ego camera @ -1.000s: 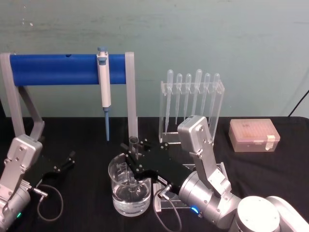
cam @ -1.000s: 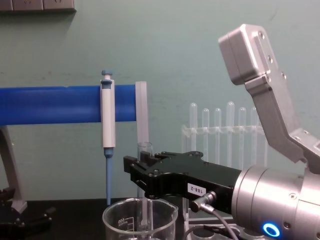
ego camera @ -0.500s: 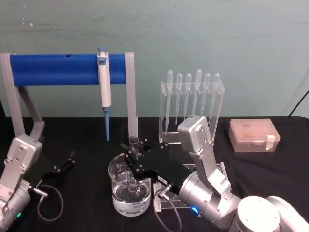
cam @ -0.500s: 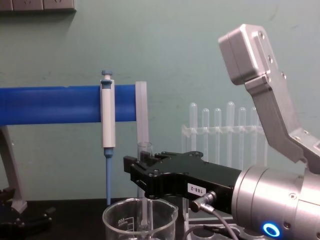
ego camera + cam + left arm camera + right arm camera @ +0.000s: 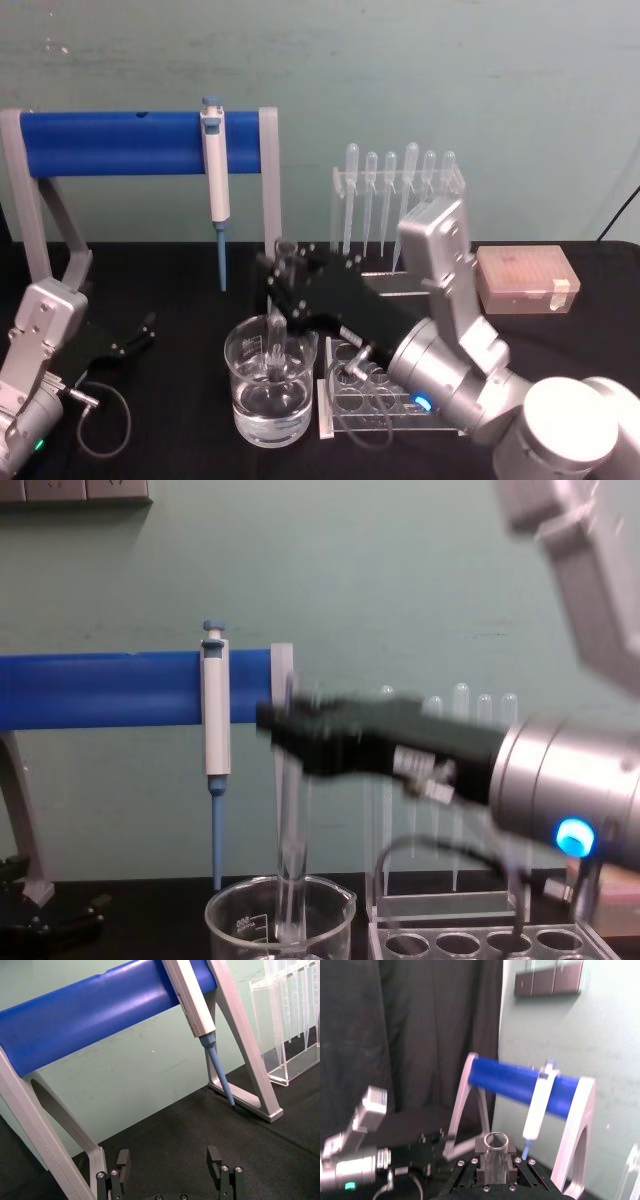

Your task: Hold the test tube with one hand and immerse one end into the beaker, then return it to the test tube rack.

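Observation:
My right gripper (image 5: pixel 281 277) is shut on the upper part of the clear test tube (image 5: pixel 276 336), which hangs upright over the glass beaker (image 5: pixel 246 404). From the chest, the test tube (image 5: pixel 289 820) runs down from the right gripper (image 5: pixel 292 730) and its lower end sits inside the rim of the beaker (image 5: pixel 235 926). Water fills the bottom of the beaker. The tube's open rim (image 5: pixel 496 1141) shows between the black fingers in the right wrist view. At the table's left, my left gripper (image 5: pixel 169 1161) rests open and holds nothing.
A blue-barred stand (image 5: pixel 140 141) holds a blue-and-white pipettor (image 5: pixel 215 165) behind the beaker. A clear tube rack (image 5: pixel 385 398) lies just right of the beaker. Behind it stands a rack of plastic pipettes (image 5: pixel 396 195), with a tip box (image 5: pixel 526 279) at the far right.
My right gripper has risen with the test tube, drawing its lower end up within the beaker. The clear rack under the arm now shows. The left arm is still.

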You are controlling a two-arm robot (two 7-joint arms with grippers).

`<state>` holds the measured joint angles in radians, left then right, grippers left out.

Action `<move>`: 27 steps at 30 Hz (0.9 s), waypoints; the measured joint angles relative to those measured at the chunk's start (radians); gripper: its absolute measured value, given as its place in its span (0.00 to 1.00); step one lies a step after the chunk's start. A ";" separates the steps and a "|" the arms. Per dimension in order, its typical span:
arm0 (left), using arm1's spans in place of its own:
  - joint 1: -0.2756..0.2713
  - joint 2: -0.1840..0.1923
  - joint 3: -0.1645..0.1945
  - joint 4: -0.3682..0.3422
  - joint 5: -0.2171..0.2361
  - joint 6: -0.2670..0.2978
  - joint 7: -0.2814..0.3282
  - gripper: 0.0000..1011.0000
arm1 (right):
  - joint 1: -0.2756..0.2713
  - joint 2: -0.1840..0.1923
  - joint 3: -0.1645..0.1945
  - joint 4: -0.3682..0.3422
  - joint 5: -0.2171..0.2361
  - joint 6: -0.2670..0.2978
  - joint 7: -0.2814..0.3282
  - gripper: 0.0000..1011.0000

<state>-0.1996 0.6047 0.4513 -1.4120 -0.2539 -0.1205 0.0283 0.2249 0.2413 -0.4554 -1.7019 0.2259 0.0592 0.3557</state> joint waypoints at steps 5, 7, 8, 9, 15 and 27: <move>0.000 0.000 0.000 0.000 0.000 0.000 0.000 0.99 | 0.012 0.016 0.037 -0.068 0.060 0.009 0.022 0.22; 0.000 0.000 0.000 0.000 0.000 0.000 0.000 0.99 | 0.016 0.024 0.048 -0.090 0.077 0.013 0.024 0.22; 0.000 0.000 0.000 0.000 0.000 0.000 0.000 0.99 | 0.018 0.034 0.058 -0.111 0.089 0.018 0.024 0.22; 0.000 0.000 0.000 0.000 0.000 0.000 0.000 0.99 | 0.019 0.039 0.063 -0.122 0.094 0.021 0.023 0.22; 0.000 0.000 0.000 0.000 0.000 0.000 0.000 0.99 | 0.012 0.084 0.098 -0.179 0.111 0.038 0.012 0.22; 0.000 0.000 0.000 0.000 0.000 0.000 0.000 0.99 | -0.101 0.173 0.159 -0.212 0.114 0.027 -0.030 0.22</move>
<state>-0.1995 0.6047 0.4514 -1.4120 -0.2539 -0.1205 0.0283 0.1240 0.4141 -0.2967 -1.9140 0.3396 0.0861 0.3255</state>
